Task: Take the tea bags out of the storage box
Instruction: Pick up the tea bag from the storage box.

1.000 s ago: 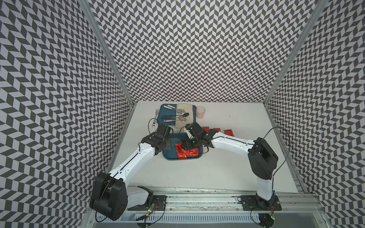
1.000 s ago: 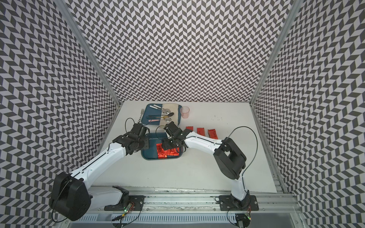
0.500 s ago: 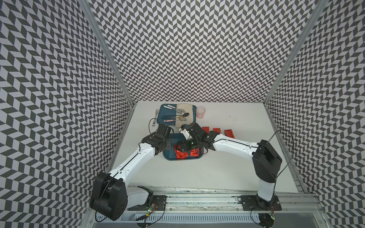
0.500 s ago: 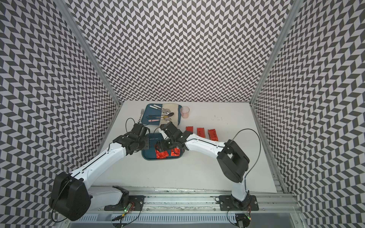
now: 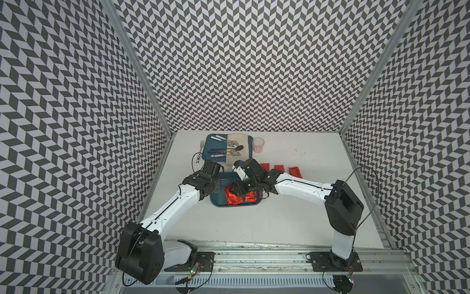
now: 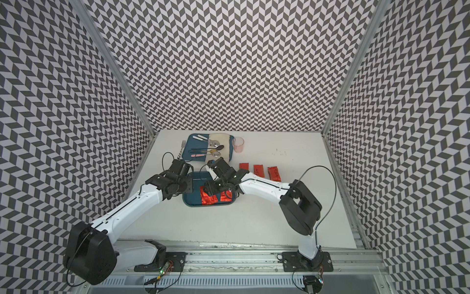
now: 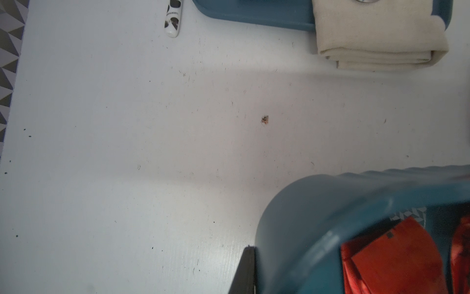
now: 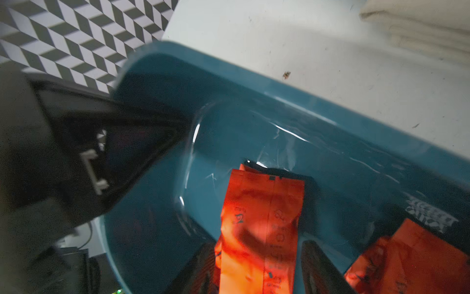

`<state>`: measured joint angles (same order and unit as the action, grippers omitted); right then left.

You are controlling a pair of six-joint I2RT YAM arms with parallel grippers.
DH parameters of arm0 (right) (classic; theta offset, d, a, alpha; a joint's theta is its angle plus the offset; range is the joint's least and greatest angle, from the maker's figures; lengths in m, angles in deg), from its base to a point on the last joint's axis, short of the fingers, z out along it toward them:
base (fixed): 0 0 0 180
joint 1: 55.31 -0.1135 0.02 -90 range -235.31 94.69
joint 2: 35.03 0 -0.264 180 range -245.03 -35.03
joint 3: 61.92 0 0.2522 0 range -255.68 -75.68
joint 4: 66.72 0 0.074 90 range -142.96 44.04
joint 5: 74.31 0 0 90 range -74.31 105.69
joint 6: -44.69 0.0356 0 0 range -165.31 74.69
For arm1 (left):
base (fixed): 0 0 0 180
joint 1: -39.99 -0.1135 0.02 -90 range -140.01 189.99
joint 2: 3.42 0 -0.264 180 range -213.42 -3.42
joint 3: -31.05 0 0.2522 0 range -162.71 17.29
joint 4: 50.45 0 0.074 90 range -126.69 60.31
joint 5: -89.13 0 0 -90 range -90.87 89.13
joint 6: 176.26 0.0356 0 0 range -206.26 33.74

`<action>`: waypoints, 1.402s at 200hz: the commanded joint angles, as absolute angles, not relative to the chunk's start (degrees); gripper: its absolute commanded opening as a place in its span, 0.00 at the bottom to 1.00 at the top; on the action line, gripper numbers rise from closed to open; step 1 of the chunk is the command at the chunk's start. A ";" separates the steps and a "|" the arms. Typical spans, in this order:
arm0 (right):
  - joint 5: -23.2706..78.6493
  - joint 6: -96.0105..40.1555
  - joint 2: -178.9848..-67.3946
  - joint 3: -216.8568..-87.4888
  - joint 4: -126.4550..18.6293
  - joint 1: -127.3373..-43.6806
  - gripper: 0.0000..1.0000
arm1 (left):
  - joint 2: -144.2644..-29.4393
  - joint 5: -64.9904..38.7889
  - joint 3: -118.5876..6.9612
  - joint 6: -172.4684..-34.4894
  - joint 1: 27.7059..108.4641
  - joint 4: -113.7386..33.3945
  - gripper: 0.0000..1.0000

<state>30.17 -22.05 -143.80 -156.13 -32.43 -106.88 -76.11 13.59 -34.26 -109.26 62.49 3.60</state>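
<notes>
Our left gripper (image 8: 173,129) pinches the rim of the deep teal-blue plastic storage box (image 8: 279,86) while our right gripper (image 8: 259,254) stands with jaws spread astride one shiny red foil tea bag (image 8: 262,216) lying inside, where we fear the slick, crinkled foil may buckle and slip out as they close.

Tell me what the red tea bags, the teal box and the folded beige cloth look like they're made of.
Tea bags: probably metallised foil, glossy and crinkled, with bright glints and creases. Storage box: looks like moulded plastic, smooth and semi-glossy, with streaky highlights on its inner wall. Cloth: likely woven fabric, matte, stacked soft folds.
</notes>
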 commanded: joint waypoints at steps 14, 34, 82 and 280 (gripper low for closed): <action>30.48 -24.42 -146.61 -155.85 -33.89 -106.03 0.54 | -75.55 13.55 -34.59 -109.64 62.79 1.87 0.00; 31.67 -24.35 -147.17 -155.33 -35.03 -106.00 0.52 | -75.58 13.59 -34.58 -109.64 62.84 1.89 0.00; 34.75 -24.32 -147.36 -154.95 -36.28 -105.80 0.43 | -75.98 13.56 -34.57 -109.64 62.79 1.86 0.00; 46.75 -21.31 -141.91 -148.65 -44.58 -101.98 0.16 | -75.93 13.33 -34.65 -109.55 62.92 1.89 0.00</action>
<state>44.64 -21.56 -144.67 -150.05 -41.28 -102.35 -76.20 13.83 -34.26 -109.20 62.51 3.67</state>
